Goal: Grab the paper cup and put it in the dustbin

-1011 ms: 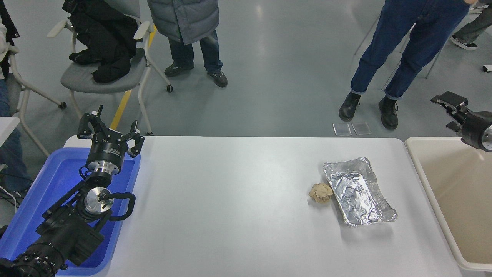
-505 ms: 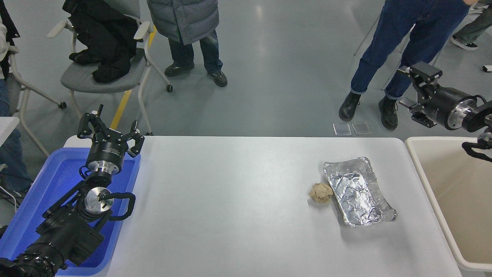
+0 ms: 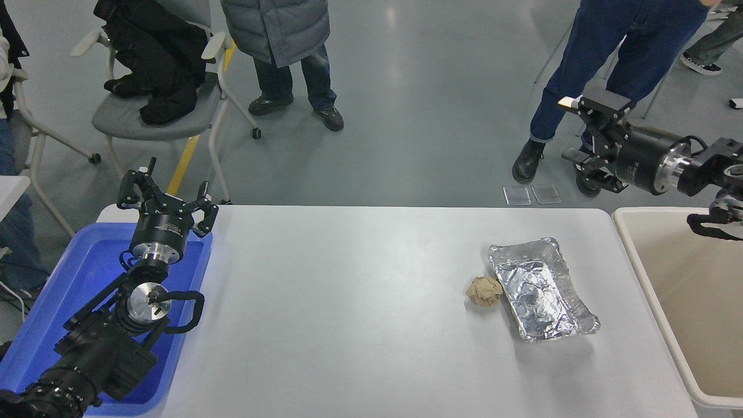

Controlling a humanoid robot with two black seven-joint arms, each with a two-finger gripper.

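No paper cup shows in the head view; it is hidden or out of view. The beige dustbin (image 3: 633,264) stands off the table's right end, cut by the picture's edge, and the part of its inside that shows holds nothing. My right gripper (image 3: 572,130) is open and empty, held in the air past the table's far right corner, up and left of the dustbin, pointing left. My left gripper (image 3: 165,194) is open and parked over the blue tub at the lower left.
A foil tray (image 3: 543,288) lies on the white table (image 3: 348,302) at the right, a crumpled brown paper ball (image 3: 485,290) touching its left side. A blue tub (image 3: 87,273) stands at the left. People stand beyond the far edge; a chair (image 3: 157,116) holds dark clothing.
My right arm has swung left from over the dustbin's far corner and now reaches past the table's far right corner. Nothing else has moved.
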